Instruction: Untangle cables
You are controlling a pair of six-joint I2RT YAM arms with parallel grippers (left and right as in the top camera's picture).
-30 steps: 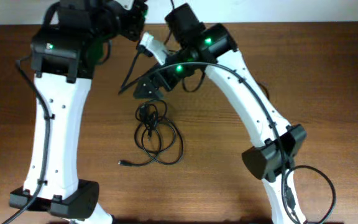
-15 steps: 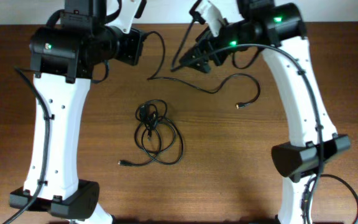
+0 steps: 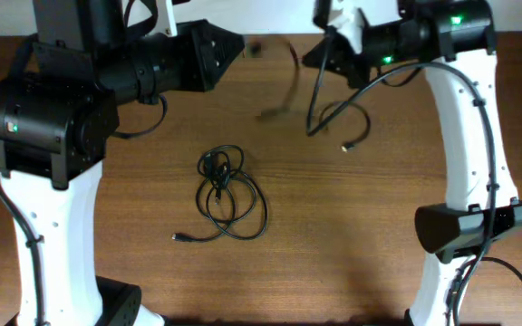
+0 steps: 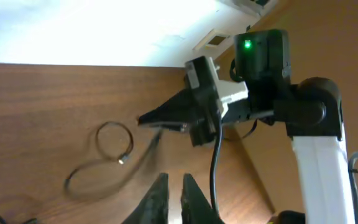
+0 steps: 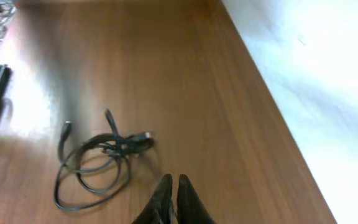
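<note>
While loose in the air beside the right fingers (image 3: 326, 47), thin black separated cable (image 3: 350, 119) trails downward onto brown wooden counter (image 3: 352, 226). Remaining thin black knotted cable bundle (image 3: 227, 195) at counter centre, below and nearer left fingers (image 3: 236, 41), pressed together, empty. Bundle elongated front-to-back. No legible labels.

cables (image 3: 229, 195) knotted — strand (image 3: 333, 109) apart
</note>
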